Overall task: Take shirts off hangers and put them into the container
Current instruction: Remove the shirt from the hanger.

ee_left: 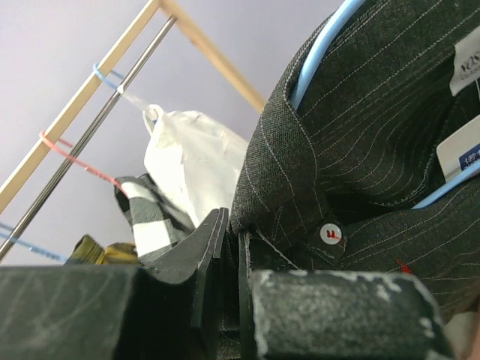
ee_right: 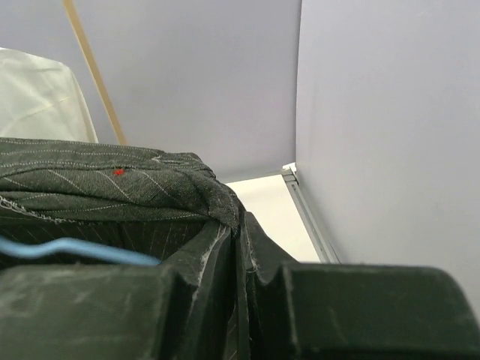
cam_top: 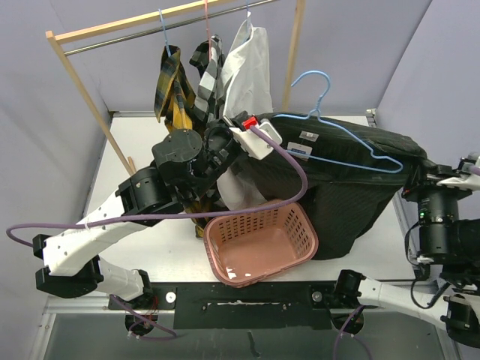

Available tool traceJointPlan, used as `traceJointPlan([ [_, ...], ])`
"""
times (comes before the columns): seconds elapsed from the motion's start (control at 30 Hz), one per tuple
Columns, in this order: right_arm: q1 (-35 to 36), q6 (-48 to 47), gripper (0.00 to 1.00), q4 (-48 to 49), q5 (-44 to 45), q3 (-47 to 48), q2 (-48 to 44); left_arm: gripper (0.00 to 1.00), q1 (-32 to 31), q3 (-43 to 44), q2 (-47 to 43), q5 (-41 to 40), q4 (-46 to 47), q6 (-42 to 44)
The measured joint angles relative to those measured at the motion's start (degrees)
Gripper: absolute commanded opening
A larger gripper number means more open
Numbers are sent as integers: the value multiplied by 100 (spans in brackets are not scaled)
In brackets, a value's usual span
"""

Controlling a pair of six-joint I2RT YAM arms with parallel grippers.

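The left pincer point(ee_left: 232, 244) is clamped narrowly on the collar end of a black pinstriped button-up shirt point(cam_top: 352, 180), with a fold of cloth pinched between its fingers. The right pincer point(ee_right: 240, 236) is closed tight on a fold at the opposite end of the same shirt. The shirt is thus held stretched between the two, above the surface. Its long axis runs left to right, the collar points left, and the loose cloth hangs toward the near edge.

A light blue wire hanger point(cam_top: 341, 142) is seen along the shirt's top edge, its wire passing inside the collar and its hook pointing up and toward the far wall. A pink slotted plastic basket point(cam_top: 259, 225) is set on the white surface point(cam_top: 142, 135), just beside and partly below the hanging cloth.

Farther back, a yellow-and-black plaid shirt point(cam_top: 171, 86), a black-and-white check shirt point(cam_top: 210, 71) and a plain white shirt point(cam_top: 251, 67) are hung from the metal rail point(cam_top: 112, 43) of a wooden rack point(cam_top: 82, 90). The scene is enclosed by pale lilac-grey walls point(cam_top: 420, 52).
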Motion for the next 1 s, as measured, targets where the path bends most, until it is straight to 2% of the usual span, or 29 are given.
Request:
traceJointPlan([
  [0.1, 44, 256, 0, -584, -33, 341, -63, 0, -59, 0, 0, 282, -9, -44],
  [0.27, 254, 1202, 1, -2205, -221, 1113, 11, 0, -59, 0, 0, 568, -120, -197],
  [0.3, 306, 1392, 10, -2485, -289, 1237, 7, 0, -59, 0, 0, 619, -138, -232],
  [0.37, 407, 1759, 41, -2981, -426, 1414, -11, 0, -59, 0, 0, 649, -153, -297],
  [0.4, 437, 1943, 50, -3185, -455, 1473, -11, 0, -57, 0, 0, 636, -168, -321],
  [0.43, 442, 2129, 55, -3488, -459, 1556, -9, 0, -46, 0, 0, 595, -173, -328],
  [0.67, 442, 2839, 57, -4579, -686, 1904, 212, 0, 201, -2, 72, 546, -90, -339],
  [1.0, 437, 2870, 56, -5031, -1921, 1926, 520, 0, 994, -111, 426, 1045, -61, -682],
])
